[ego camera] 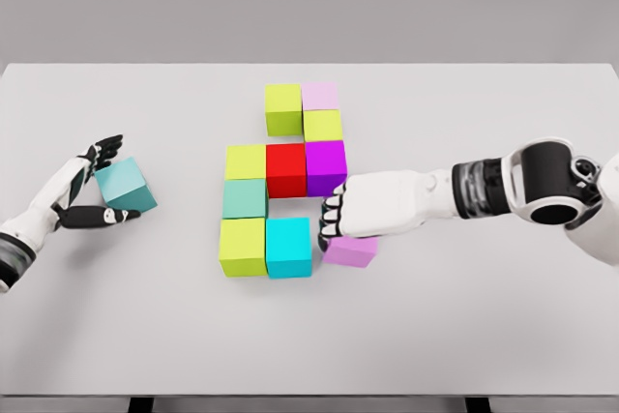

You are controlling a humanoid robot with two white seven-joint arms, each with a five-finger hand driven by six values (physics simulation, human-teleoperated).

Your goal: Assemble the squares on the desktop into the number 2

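Resting curled-fingered on the lilac cube (350, 251), the right robot hand (340, 212) grips it; left robot hand (97, 186) open around the teal cube (126, 186).

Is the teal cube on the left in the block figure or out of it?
Out: the teal cube sits apart, between the left hand fingers.

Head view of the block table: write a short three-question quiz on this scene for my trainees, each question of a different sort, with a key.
1. True or false: the red cube sits between a yellow-green cube and a purple cube.
2. Multiple choice: the right hand is over which block? A) the cyan cube B) the lilac cube C) the pale pink cube
3. Fill in: the left hand is cupped around a ____ cube standing apart from the rest.

Key: 1 true; 2 B; 3 teal.
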